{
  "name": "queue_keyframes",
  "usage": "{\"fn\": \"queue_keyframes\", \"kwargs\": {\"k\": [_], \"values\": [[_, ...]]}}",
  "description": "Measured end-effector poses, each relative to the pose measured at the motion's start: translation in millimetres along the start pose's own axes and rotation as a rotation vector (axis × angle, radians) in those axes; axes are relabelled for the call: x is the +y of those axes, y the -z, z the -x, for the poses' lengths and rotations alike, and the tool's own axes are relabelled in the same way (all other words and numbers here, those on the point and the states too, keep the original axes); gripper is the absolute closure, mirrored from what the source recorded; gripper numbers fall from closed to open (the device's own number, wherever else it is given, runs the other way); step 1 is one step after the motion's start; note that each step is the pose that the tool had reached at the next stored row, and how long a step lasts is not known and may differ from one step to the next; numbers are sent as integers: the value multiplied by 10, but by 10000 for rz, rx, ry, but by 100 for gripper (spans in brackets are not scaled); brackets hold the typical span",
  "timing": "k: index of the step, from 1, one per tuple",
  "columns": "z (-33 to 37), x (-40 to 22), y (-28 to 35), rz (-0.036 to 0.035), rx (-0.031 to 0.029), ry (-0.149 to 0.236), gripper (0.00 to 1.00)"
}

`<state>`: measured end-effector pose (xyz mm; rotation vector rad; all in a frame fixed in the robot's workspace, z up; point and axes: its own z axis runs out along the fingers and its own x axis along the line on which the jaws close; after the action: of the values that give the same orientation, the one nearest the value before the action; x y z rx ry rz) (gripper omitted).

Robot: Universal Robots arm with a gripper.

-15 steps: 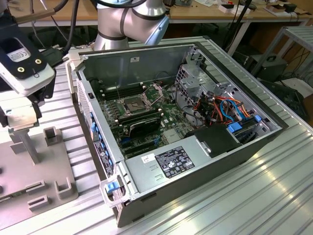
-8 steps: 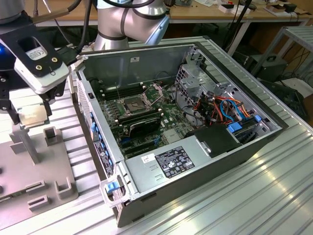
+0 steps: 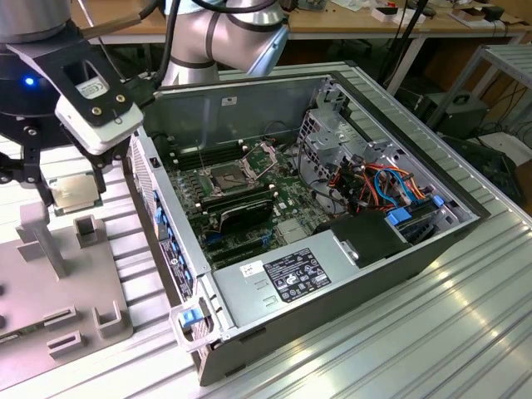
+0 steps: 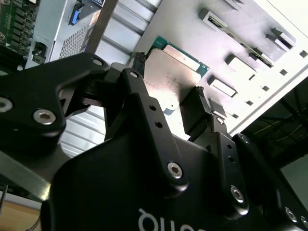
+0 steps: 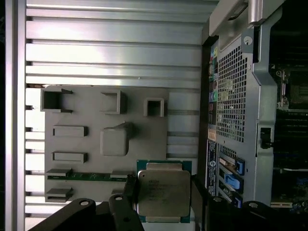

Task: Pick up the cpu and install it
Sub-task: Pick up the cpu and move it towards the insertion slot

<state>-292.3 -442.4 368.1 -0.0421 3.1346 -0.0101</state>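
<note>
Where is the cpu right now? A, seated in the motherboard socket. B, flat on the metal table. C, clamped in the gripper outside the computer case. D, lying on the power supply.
C: in the first wrist view the gripper holds the cpu by its edges, outside the computer case.

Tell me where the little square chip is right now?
The cpu is pinched between the gripper's fingers, over the grey tray at the exterior view's left, just outside the open computer case.
</note>
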Motion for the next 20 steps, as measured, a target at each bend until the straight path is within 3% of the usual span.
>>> {"fn": "queue_keyframes", "kwargs": {"k": [10, 20], "values": [[215, -6, -1, 0, 1, -2, 45], [479, -13, -3, 0, 0, -2, 45]]}}
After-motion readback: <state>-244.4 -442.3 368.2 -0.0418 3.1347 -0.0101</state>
